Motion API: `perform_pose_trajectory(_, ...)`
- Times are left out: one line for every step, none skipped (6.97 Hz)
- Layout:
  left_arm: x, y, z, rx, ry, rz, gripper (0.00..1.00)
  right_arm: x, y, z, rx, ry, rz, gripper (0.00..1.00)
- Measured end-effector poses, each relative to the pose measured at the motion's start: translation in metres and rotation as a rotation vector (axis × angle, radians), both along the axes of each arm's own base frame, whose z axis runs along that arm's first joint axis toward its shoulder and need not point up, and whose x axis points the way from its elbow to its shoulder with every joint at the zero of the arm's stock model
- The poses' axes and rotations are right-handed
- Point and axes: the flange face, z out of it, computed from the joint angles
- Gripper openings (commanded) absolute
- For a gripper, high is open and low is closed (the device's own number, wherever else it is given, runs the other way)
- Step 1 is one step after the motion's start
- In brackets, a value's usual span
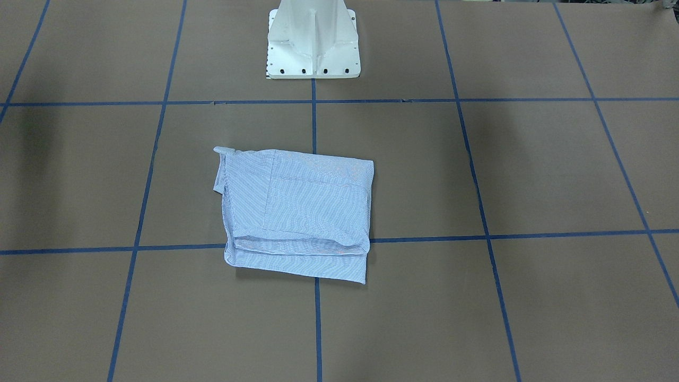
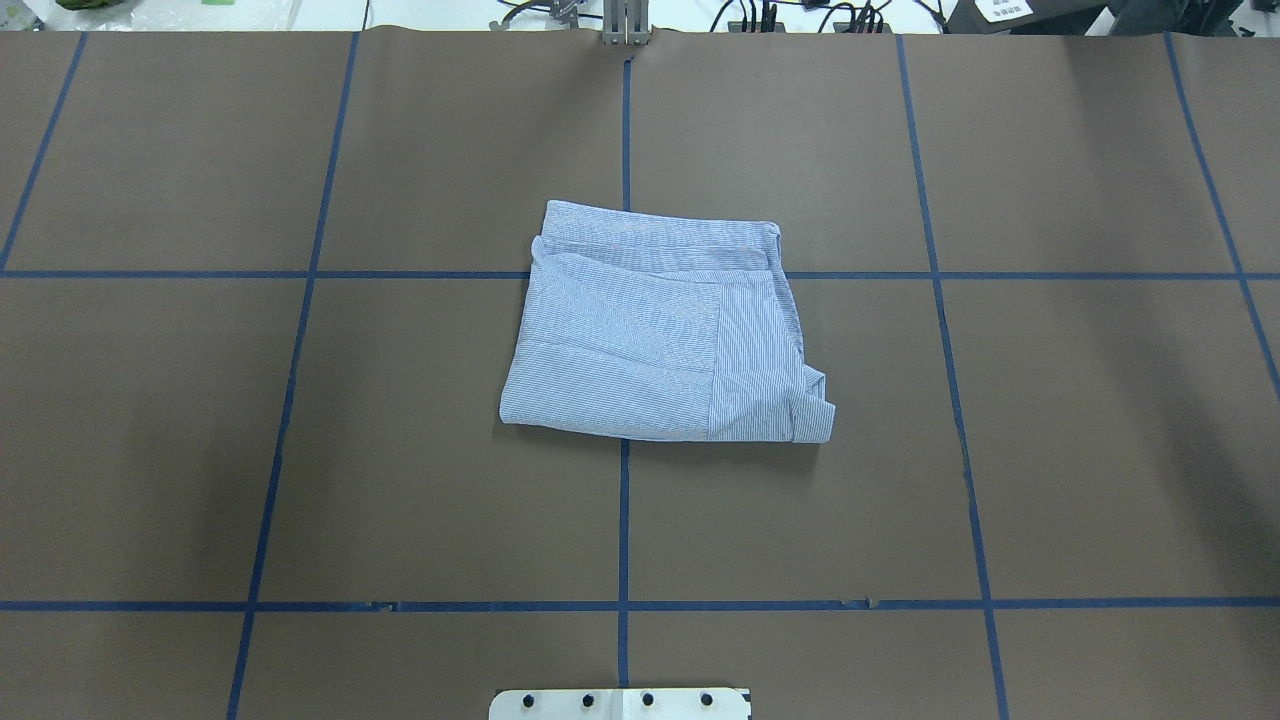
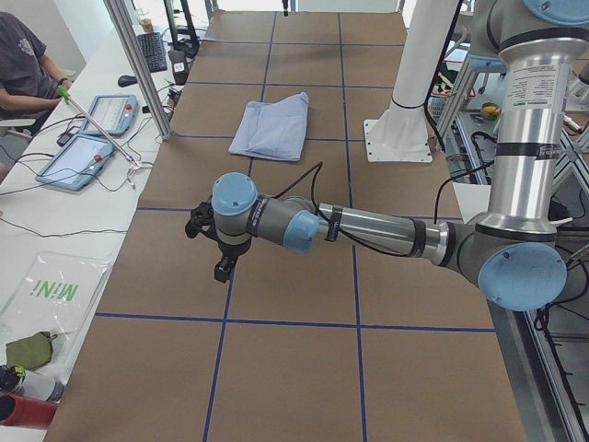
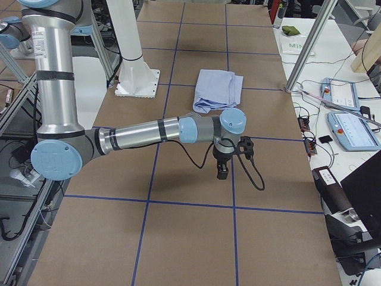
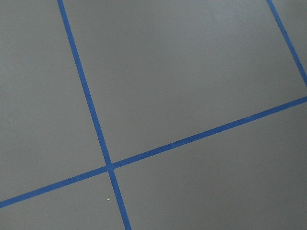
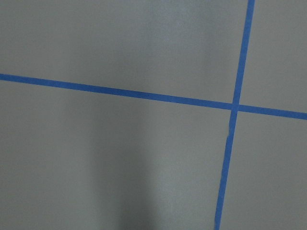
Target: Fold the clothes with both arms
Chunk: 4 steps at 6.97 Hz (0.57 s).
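Brown, blue-gridded tabletop (image 1: 530, 159) carries the striped shirt (image 1: 299, 212), folded into a compact rectangle just in front of the white pedestal (image 1: 312, 42). Left fingers (image 3: 223, 269) and right fingers (image 4: 222, 173) hang well out to the pedestal's sides; whether they are open cannot be told. Folding looks finished.

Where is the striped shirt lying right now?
In the overhead view the folded shirt lies near the centre of the table, covering the crossing of two blue tape lines, straight ahead of the white pedestal base.
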Motion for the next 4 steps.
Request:
perform_pose_trajectory(0.0002,-0.0001,0.0000,0.000,0.000,0.000,1.00,-0.0012,-0.0002,-0.0002,0.000,0.000,-0.002,1.00)
perform_pose_trajectory(0.0007,-0.0007,-0.0009,0.002,-0.002,0.000,1.00,-0.0025,-0.0002,-0.0006,0.001,0.000,-0.004,1.00)
perform_pose_trajectory(0.0009,-0.0017,-0.0021,0.004,-0.005,0.000,1.00,-0.0033,-0.0004,-0.0011,0.005,-0.001,-0.006,1.00)
perform_pose_trajectory(0.0011,-0.0029,-0.0041,0.007,-0.007,-0.001,1.00,-0.0038,-0.0010,-0.0012,0.011,-0.002,-0.007,1.00)
